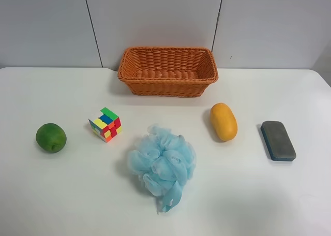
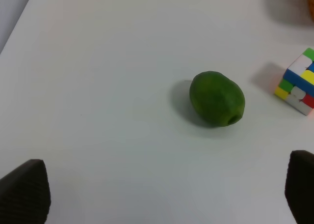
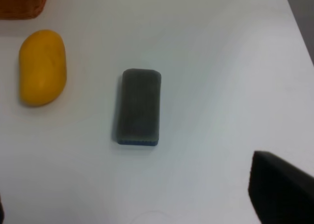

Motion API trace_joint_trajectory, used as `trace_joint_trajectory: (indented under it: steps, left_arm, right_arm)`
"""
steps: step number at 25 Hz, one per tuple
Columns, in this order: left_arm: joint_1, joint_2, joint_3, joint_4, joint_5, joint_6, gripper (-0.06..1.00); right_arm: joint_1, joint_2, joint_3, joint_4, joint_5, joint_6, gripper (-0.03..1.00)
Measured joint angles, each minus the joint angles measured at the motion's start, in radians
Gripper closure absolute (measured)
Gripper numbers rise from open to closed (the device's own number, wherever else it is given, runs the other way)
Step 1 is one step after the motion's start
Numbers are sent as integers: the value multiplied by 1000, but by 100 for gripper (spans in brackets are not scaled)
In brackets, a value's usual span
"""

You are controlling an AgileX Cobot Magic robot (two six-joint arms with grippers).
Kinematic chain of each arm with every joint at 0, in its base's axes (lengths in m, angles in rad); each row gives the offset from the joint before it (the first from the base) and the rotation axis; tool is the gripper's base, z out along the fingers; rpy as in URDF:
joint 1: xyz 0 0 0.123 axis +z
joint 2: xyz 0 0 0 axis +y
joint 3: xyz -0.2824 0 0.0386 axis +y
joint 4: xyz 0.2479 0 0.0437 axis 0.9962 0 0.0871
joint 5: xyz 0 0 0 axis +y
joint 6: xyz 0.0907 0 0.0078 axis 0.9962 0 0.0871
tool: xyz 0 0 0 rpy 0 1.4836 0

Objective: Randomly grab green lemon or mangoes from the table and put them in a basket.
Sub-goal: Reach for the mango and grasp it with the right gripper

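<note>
The green lemon [image 1: 50, 137] lies on the white table [image 1: 62, 194] at the exterior high view's left; it also shows in the left wrist view [image 2: 217, 98]. The mango [image 1: 223, 121] lies right of centre, below the empty wicker basket [image 1: 168, 70], and shows in the right wrist view [image 3: 42, 67]. No arm shows in the exterior high view. My left gripper [image 2: 162, 199] is open and empty, its dark fingertips [image 2: 24, 192] wide apart, short of the lemon. My right gripper [image 3: 142, 204] is open and empty, one fingertip [image 3: 279, 192] showing, short of a grey eraser.
A colourful cube [image 1: 105, 124] sits between lemon and basket, also in the left wrist view [image 2: 298, 81]. A blue bath pouf [image 1: 163, 163] lies at the centre. A grey eraser [image 1: 278, 140] lies right of the mango, also in the right wrist view [image 3: 140, 107].
</note>
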Motion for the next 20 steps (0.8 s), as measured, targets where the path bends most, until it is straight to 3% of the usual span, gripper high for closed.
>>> trace_joint_trajectory:
  steps: [5,15,20]
  left_arm:
    - [0,0,0,0,0,0,0]
    - [0,0,0,0,0,0,0]
    - [0,0,0,0,0,0,0]
  right_arm:
    - [0,226,-144,33,-73,-13,-2]
    - [0,938,-577,23,-81,-38,-2]
    - [0,1223,-648,2,-112,-38,-2]
